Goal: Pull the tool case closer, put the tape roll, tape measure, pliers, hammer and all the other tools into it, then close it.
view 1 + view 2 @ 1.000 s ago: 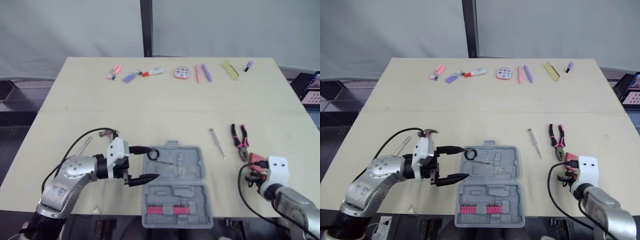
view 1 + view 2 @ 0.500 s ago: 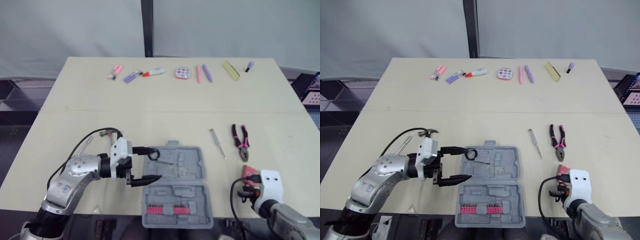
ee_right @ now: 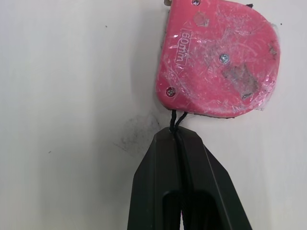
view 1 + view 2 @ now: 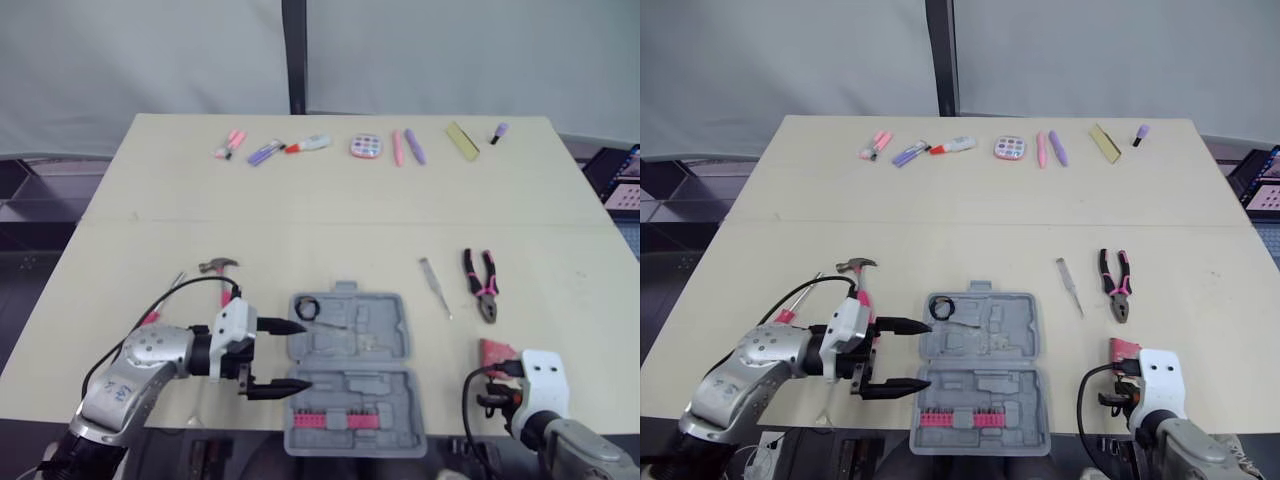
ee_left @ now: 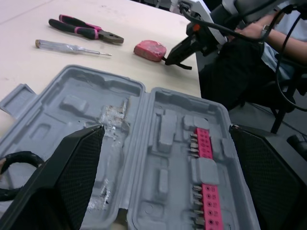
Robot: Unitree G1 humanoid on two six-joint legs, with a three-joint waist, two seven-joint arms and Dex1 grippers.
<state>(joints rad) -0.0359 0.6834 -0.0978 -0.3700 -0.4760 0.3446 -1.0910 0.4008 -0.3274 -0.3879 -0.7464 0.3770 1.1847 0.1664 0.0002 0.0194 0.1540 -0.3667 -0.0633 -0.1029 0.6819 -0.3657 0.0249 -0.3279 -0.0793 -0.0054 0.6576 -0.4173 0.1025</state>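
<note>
Pink tape measure [image 3: 218, 57] has its cord [image 3: 172, 120] pinched in right tool [image 3: 177, 138].

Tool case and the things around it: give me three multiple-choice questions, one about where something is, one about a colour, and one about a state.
1. Where do the pliers lie relative to the tool case?
A) inside it
B) on the table, to its right
C) on the table, to its left

2. What colour is the bit strip in the tool case's near half?
A) blue
B) yellow
C) pink

3. How is the tool case?
A) open, both halves flat
B) shut
C) half shut, lid raised

Answers:
1 B: the pliers lie on the table right of the tool case, past the screwdriver.
2 C: the bit strip is plainly pink against the grey moulding.
3 A: both halves lie flat with their insides facing up.
</note>
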